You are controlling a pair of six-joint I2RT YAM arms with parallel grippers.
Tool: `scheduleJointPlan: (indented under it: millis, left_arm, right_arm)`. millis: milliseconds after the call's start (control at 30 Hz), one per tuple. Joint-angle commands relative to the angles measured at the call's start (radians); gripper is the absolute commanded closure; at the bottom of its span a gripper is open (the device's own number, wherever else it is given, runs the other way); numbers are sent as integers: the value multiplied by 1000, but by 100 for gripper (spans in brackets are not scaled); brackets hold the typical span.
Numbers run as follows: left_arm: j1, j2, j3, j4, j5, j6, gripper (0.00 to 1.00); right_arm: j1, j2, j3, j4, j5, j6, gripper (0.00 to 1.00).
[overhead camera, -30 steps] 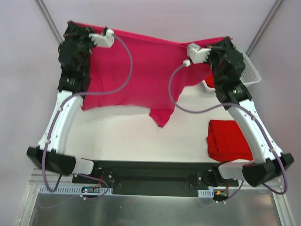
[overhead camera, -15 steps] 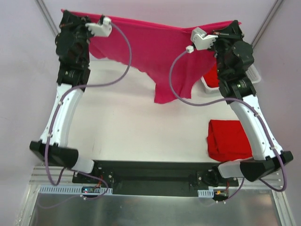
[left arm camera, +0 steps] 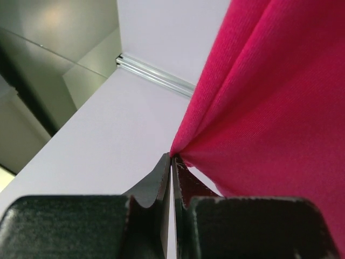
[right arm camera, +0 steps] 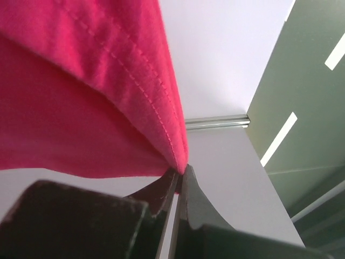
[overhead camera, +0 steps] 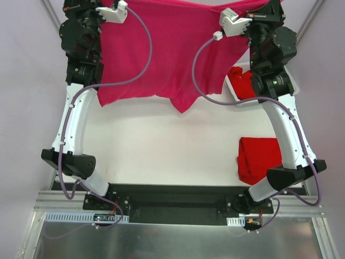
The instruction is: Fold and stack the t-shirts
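A magenta-pink t-shirt (overhead camera: pixel 172 48) hangs spread in the air between both arms at the back of the table. My left gripper (left arm camera: pixel 172 157) is shut on its left corner (left arm camera: pixel 186 145); in the top view that gripper (overhead camera: pixel 81 4) sits at the upper left. My right gripper (right arm camera: pixel 181 171) is shut on the stitched hem of the other corner (right arm camera: pixel 170 129); from above that gripper (overhead camera: pixel 269 8) is at the upper right. The shirt's lower edge and one sleeve dangle above the table. A folded bright red t-shirt (overhead camera: pixel 261 159) lies at the right front.
A white slotted basket (overhead camera: pixel 237 97) stands at the back right, partly behind the right arm, with a red shirt (overhead camera: pixel 243 83) in it. Grey walls with metal rails (left arm camera: pixel 156 75) close in the back corners.
Both arms have lifted, carrying the pink shirt higher above the table. Its lower part swung in and now hangs down flat between the grippers.
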Motion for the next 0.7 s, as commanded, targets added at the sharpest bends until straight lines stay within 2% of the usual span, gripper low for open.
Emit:
scheduleJointPlan:
  millis: [0,133,200,333,433,533,667]
  left_arm:
    - [-28,-147,-102,116,-65,35,100]
    - [-80,-314,-201,127,-75,59,100]
    - [-126,-356,-204,127,-95,84,100]
    - [-140,-454,-182,168,-92,153,100]
    - [-142,-514,-195,217,-57,196,100]
    - [-140,-541,-192,257,-10,242,100]
    - [-140,-554,-221,259,1,245,100]
  right_arm:
    - [1,-128,-44,93,31,-32,99]
    - [26,-215,-81,96,38,-68,99]
    - [36,-264,-88,90,31,-97,99]
    - [38,-335,-94,93,-14,-123,99]
    - [38,-402,-119,118,-108,-125,99]
    - [38,-415,-76,119,-178,-152,99]
    - [39,-398,-38,118,-180,-171,99]
